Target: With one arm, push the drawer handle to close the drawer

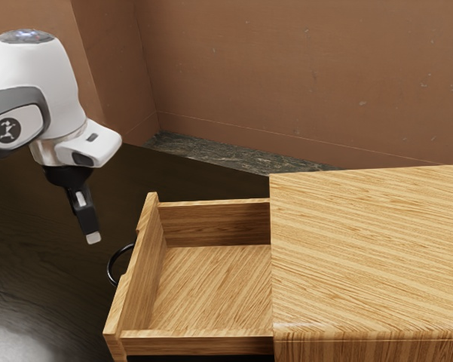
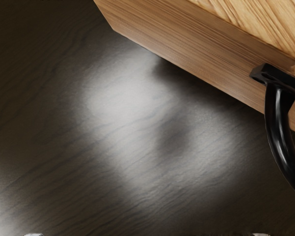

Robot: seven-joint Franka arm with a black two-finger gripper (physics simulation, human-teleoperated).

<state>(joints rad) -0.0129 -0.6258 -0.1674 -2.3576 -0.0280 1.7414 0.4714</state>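
Brown walls (image 1: pixel 301 83) meet behind the dark, wood-grained surface (image 1: pixel 38 241) I see through my exterior camera. Its light-wood cabinet (image 1: pixel 369 249) has the drawer (image 1: pixel 139 283) pulled out toward the exterior view's left, empty inside. On the drawer's front sits the curved black handle (image 1: pixel 110 265) (a glossy thing, that). My gripper (image 1: pixel 93 237) is near the handle but apart from it, its tips spread wide with nothing between them.
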